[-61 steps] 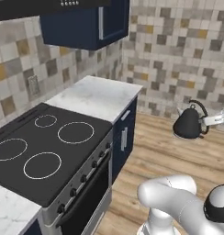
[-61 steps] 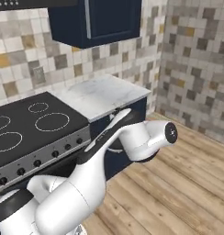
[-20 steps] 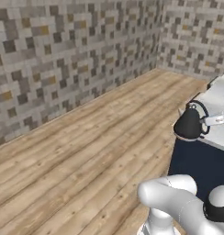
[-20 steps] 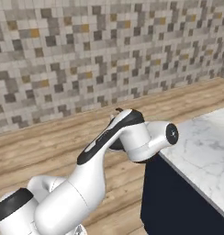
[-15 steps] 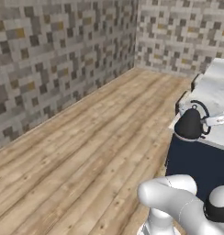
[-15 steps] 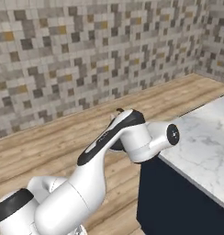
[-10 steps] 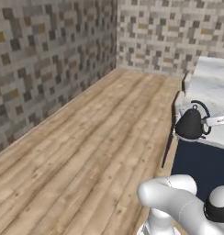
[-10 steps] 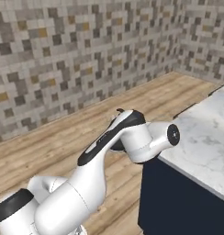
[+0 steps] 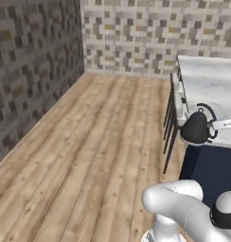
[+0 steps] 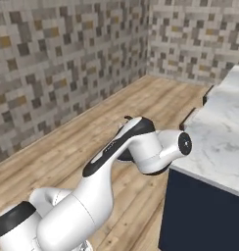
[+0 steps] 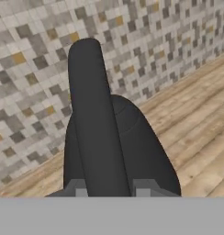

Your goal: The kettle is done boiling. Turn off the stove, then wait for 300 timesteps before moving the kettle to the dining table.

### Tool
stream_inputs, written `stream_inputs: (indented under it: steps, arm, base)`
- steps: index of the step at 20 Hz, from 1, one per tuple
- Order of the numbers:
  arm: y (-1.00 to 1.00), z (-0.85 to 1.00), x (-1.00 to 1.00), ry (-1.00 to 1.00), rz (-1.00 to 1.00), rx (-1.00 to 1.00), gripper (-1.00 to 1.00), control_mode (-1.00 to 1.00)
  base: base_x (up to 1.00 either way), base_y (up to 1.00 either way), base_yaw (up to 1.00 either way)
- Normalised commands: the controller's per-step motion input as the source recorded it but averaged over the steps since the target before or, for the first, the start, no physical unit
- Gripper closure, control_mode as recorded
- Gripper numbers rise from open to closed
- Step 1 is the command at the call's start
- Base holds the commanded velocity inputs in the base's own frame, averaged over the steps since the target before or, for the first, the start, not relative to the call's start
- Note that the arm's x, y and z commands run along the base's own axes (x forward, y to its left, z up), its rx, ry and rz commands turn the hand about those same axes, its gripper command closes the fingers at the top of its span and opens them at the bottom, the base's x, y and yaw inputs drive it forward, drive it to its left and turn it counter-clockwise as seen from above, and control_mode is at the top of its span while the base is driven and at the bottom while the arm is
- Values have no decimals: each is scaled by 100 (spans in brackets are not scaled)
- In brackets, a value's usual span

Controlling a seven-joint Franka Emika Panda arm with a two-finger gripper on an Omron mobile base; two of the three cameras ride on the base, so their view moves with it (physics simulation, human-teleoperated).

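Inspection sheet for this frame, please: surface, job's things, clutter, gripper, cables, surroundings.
Surface: white-grey marble dining table on a navy base, to the right of the arm.
Job's things: dark kettle held in the air at the table's near edge, its handle upright.
Clutter: nothing seen.
Gripper: gripper shut on the kettle's handle.
Cables: nothing seen.
Surroundings: wooden floor, mosaic-tiled walls, dark stools along the table.

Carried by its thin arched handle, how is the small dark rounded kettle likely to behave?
The small dark rounded kettle probably hangs rigid but may swing, since the gripper pinches only its thin handle. Its bulbous body suggests noticeable weight below the grip.
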Motion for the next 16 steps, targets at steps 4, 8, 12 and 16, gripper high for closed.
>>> stream_inputs:
  steps: [4,8,12,16]
  arm:
    - [0,0,0,0,0,0,100,100]
    - [0,0,0,0,0,0,100,100]
    - [0,0,0,0,0,0,100,100]
    - [0,0,0,0,0,0,100,100]
  base:
    - [34,70,-45]
    - [31,68,-46]
    - [28,64,-47]
    - [32,63,-47]
